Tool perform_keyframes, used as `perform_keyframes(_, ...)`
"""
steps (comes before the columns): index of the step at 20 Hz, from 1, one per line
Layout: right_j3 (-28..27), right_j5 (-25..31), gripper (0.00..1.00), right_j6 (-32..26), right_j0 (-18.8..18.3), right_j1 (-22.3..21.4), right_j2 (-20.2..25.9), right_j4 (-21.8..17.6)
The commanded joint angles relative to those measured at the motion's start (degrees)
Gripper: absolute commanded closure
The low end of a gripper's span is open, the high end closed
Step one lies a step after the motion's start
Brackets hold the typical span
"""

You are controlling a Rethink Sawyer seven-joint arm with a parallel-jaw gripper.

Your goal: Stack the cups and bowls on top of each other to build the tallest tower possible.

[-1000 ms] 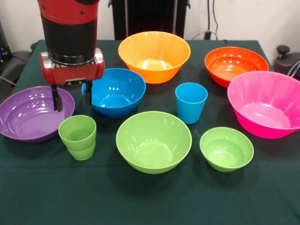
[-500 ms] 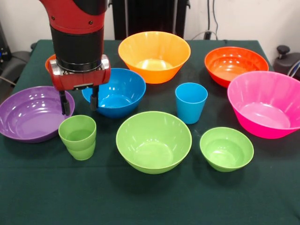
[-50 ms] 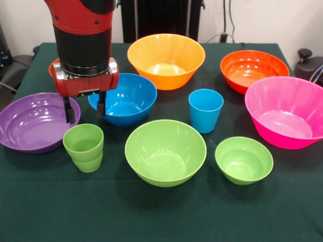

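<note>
Cloth of dark green covers your table (image 3: pixel 50 212); behind it you see a pale wall and cables. Every container sits upright and empty — purple bowl (image 3: pixel 33 121), blue bowl (image 3: pixel 126 98), yellow-orange bowl (image 3: pixel 165 59), orange bowl (image 3: pixel 254 69), pink bowl (image 3: pixel 285 111), large green bowl (image 3: pixel 165 151), small green bowl (image 3: pixel 244 160), blue cup (image 3: pixel 206 110). Your gripper (image 3: pixel 85 111) hangs open, holding nothing — just above the lime cup (image 3: pixel 84 147)
</note>
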Motion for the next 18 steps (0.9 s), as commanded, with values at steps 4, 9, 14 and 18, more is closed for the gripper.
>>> perform_keyframes(4, -1.2, -2.1, 0.00, -8.3, 1.9, 5.7, 3.5, -3.6)
perform_keyframes(9, -1.5, -3.1, 0.00, -6.7, 2.8, 6.4, 3.0, -4.1)
perform_keyframes(14, -2.0, -3.5, 0.00, -4.8, 4.2, 6.6, 2.6, -4.1)
perform_keyframes(18, -2.1, -4.3, 0.00, -4.6, 4.4, 7.2, 2.6, -4.0)
